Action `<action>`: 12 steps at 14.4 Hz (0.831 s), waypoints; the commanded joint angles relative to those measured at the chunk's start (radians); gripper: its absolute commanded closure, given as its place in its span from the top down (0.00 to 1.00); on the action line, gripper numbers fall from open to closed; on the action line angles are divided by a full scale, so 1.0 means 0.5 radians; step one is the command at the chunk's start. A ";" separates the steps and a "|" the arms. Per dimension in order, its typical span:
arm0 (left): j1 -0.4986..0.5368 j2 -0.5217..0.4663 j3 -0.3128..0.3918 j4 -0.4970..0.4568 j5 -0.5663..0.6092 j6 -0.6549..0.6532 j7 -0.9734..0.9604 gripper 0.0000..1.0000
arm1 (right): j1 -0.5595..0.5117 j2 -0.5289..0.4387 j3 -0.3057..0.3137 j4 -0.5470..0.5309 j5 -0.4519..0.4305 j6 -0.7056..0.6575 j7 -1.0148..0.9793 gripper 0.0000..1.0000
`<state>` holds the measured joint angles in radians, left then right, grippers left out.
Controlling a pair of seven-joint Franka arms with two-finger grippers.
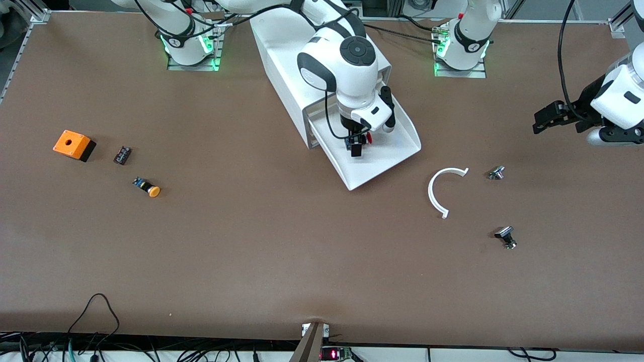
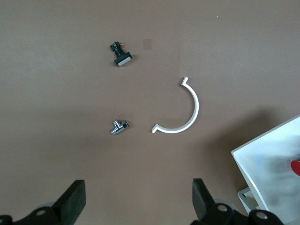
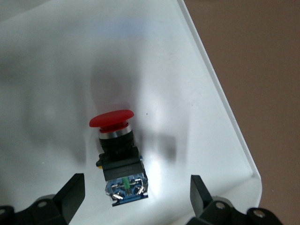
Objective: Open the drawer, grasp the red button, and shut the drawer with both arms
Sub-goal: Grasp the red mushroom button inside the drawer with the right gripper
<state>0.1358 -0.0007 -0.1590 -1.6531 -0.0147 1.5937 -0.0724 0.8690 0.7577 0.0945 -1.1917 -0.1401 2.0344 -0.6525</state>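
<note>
**Drawer open, button not yet gripped**

At frame centre, the drawer (image 1: 385,156) stood pulled out. The right gripper (image 1: 358,145) hung over the button (image 3: 116,150) inside, jaws spread. The left gripper (image 1: 546,119) waited, spread. Next: descend, pinch.

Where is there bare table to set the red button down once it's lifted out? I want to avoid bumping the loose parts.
Widest bare stretch: the table nearer the front camera than the open drawer, between the orange-capped button and the white curved piece. Crowded: around that piece, with two small metal parts beside it, and near the orange box.
</note>
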 commanded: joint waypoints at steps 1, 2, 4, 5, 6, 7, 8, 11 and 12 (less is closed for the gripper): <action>0.007 0.020 -0.010 0.054 0.048 -0.021 -0.018 1.00 | 0.011 0.055 -0.008 0.070 -0.036 -0.007 -0.048 0.99; 0.007 0.020 -0.004 0.054 0.048 -0.021 -0.018 1.00 | 0.011 0.058 -0.008 0.070 -0.033 -0.007 -0.045 0.99; 0.007 0.020 -0.001 0.054 0.048 -0.024 -0.015 1.00 | 0.008 0.074 -0.005 0.070 -0.033 0.005 -0.023 0.98; 0.004 0.020 -0.001 0.063 0.051 -0.021 -0.015 1.00 | 0.008 0.089 -0.005 0.070 -0.033 0.054 -0.017 0.96; 0.001 0.026 -0.016 0.088 0.051 -0.024 -0.015 1.00 | 0.011 0.098 -0.005 0.070 -0.036 0.100 -0.017 0.86; 0.001 0.029 -0.019 0.088 0.051 -0.030 -0.018 1.00 | 0.008 0.104 -0.008 0.070 -0.033 0.122 -0.020 0.77; 0.001 0.032 -0.016 0.091 0.048 -0.034 -0.015 1.00 | -0.001 0.129 -0.005 0.070 -0.033 0.125 -0.029 0.69; 0.004 0.029 -0.016 0.091 0.048 -0.043 -0.015 1.00 | -0.008 0.132 -0.008 0.070 -0.033 0.131 -0.048 0.52; 0.004 0.032 -0.016 0.091 0.048 -0.043 -0.015 1.00 | -0.008 0.129 -0.005 0.073 -0.033 0.134 -0.027 0.46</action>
<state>0.1372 -0.0008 -0.1609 -1.6409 -0.0147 1.5938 -0.0725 0.8676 0.8012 0.0908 -1.1869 -0.1417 2.0953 -0.6629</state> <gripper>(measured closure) 0.000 0.476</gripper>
